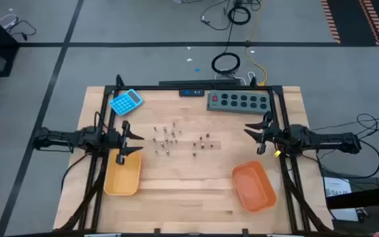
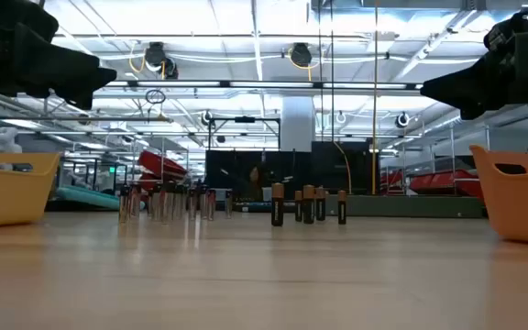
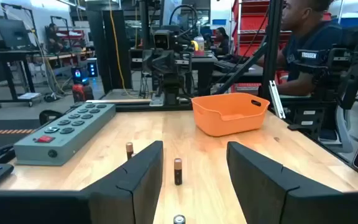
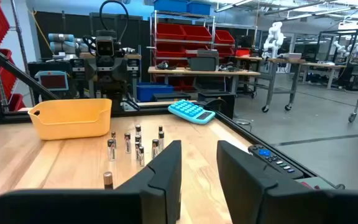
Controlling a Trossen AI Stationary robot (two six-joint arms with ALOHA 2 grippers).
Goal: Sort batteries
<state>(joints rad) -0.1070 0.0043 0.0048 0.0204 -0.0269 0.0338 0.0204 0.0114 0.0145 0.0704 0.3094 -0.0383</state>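
Observation:
Several small batteries stand upright on their ends on the wooden table, in two loose groups. The silvery group is left of centre and the dark, copper-topped group is right of it; both groups show in the low view. My left gripper hovers open just left of the batteries, above the yellow tray's far end. In its wrist view, my left gripper has one dark battery ahead between its fingers, untouched. My right gripper hovers open at the table's right, and my right gripper faces the silvery group.
A yellow tray lies at the near left and an orange tray at the near right. A blue calculator and a grey power strip lie along the far edge. A person sits beyond the table's right side.

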